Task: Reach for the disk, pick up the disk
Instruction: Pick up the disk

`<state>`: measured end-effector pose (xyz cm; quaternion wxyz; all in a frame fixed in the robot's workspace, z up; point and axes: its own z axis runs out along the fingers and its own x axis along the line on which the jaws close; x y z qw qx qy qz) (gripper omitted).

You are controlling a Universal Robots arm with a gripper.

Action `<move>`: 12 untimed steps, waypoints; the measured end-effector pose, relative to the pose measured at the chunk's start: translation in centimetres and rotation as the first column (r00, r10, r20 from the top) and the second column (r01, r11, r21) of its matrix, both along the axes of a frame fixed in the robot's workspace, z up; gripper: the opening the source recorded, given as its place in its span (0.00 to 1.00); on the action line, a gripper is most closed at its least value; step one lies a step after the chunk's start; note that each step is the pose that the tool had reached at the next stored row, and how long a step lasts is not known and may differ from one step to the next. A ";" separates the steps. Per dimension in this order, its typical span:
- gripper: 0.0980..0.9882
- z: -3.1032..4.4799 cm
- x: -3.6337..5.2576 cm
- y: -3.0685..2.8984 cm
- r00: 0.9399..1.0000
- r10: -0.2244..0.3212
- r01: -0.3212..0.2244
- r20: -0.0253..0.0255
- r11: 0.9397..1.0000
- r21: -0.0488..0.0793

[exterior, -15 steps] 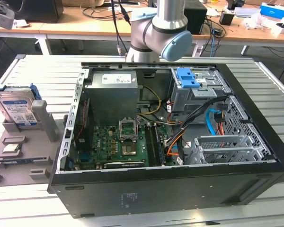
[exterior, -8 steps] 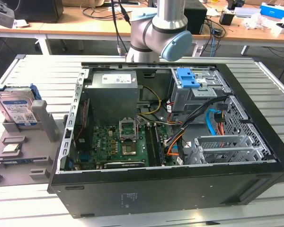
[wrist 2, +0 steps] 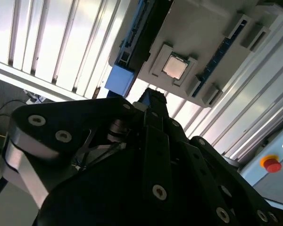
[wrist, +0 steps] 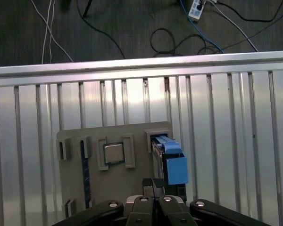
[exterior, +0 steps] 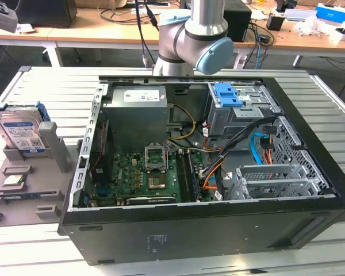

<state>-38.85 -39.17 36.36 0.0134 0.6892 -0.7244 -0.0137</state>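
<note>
The disk [exterior: 22, 131] is a silver-metal hard drive with a white-and-blue label and a blue side bracket. It stands on edge, leaning slightly, in a grey holder [exterior: 54, 149] at the exterior view's left.

One disk [exterior: 22, 135], one holder [exterior: 31, 198]

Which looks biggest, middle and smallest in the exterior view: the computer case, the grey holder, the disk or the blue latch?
1. computer case, by far the largest.
2. grey holder.
3. disk, standing in the holder.
4. blue latch, smallest; it seems farther from the camera, so that is less sure.
</note>
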 end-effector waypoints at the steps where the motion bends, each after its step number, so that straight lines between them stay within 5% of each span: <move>1: 0.01 0.00 0.00 0.00 1.000 0.006 -0.006 0.000 1.000 0.000; 10: 0.02 0.00 0.00 0.00 1.000 0.009 -0.009 0.000 1.000 0.000; 12: 0.22 0.00 0.00 0.00 1.000 0.009 -0.009 0.000 1.000 0.000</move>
